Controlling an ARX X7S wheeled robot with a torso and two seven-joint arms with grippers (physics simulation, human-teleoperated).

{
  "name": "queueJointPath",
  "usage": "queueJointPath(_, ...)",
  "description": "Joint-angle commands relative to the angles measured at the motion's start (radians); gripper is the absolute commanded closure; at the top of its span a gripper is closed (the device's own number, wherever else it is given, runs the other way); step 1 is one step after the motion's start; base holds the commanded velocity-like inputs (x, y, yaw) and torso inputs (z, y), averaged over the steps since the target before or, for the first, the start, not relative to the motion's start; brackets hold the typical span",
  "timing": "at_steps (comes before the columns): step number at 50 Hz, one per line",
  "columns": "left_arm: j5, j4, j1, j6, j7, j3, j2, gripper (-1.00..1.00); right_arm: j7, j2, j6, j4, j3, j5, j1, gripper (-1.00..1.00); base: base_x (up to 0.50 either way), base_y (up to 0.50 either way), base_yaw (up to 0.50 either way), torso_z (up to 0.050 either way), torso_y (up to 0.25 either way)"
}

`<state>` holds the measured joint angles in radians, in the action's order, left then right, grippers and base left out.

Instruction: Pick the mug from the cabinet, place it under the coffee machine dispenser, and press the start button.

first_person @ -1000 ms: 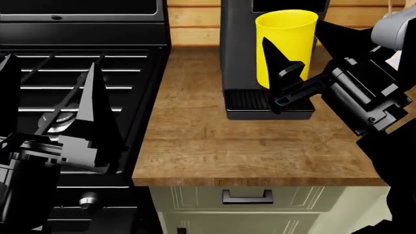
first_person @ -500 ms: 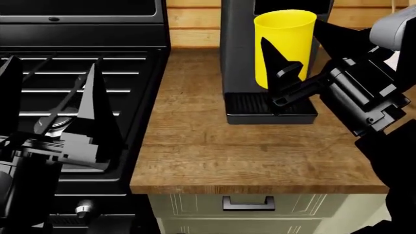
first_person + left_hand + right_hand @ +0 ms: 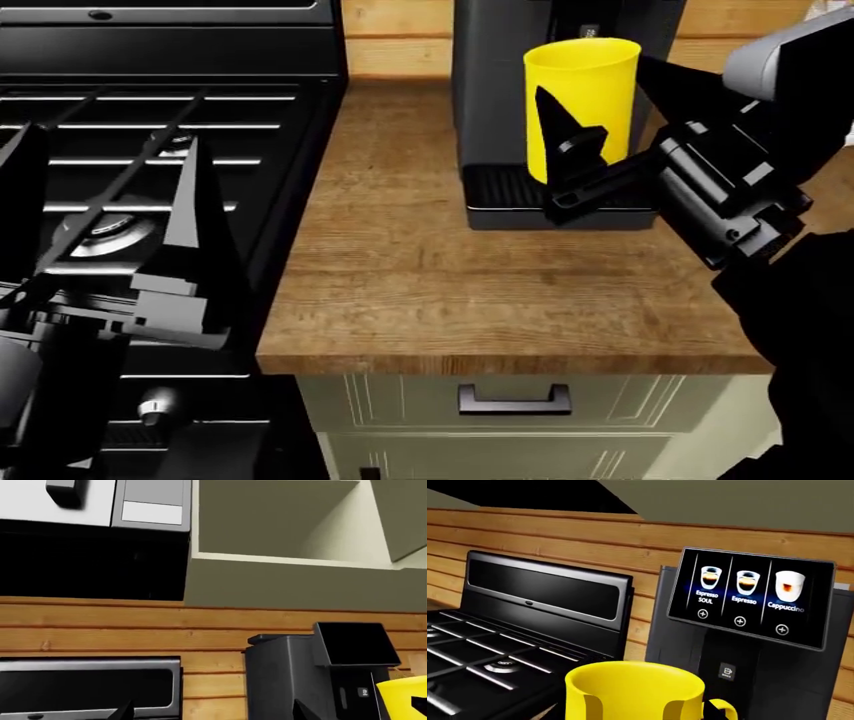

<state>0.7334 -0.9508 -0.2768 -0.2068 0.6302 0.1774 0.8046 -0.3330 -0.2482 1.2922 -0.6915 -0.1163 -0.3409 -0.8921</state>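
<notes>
Your left gripper (image 3: 100, 200) hangs spread wide over the stove (image 3: 160, 110), and past the counter (image 3: 507, 290) your right gripper (image 3: 594, 120) squeezes the yellow mug (image 3: 581, 85) above the drip tray (image 3: 501, 190) of the coffee machine (image 3: 487, 60).

The mug (image 3: 582, 95) sits before the coffee machine (image 3: 494, 90), stove (image 3: 147, 140) left.

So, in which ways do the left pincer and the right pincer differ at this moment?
The right pincer is shut on the yellow mug, while the left pincer is open and holds nothing. The right pincer is at the coffee machine, holding the mug above the drip tray; the left pincer hangs over the stove. Both are black with pointed fingers.
</notes>
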Motion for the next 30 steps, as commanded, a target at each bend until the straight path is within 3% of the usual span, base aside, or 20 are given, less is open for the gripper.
queueJointPath(1, 0.007, 0.010, 0.001, 0.009, 0.001, 0.000, -0.002, -1.00, 0.004, -0.001, -0.009, 0.012, 0.008, 0.014, 0.006, 1.00, 0.00, 0.00, 0.00, -0.050, 0.000)
queueJointPath(4, 0.014, 0.011, 0.003, 0.012, 0.003, -0.005, -0.001, -1.00, 0.015, 0.000, -0.012, 0.023, 0.017, 0.022, 0.009, 1.00, 0.00, 0.00, 0.00, -0.048, 0.011)
queueJointPath(30, 0.016, 0.013, 0.017, 0.037, 0.004, -0.018, 0.008, -1.00, 0.098, 0.042, -0.083, 0.133, 0.056, 0.071, 0.025, 1.00, 0.00, 0.00, 0.00, 0.000, 0.000)
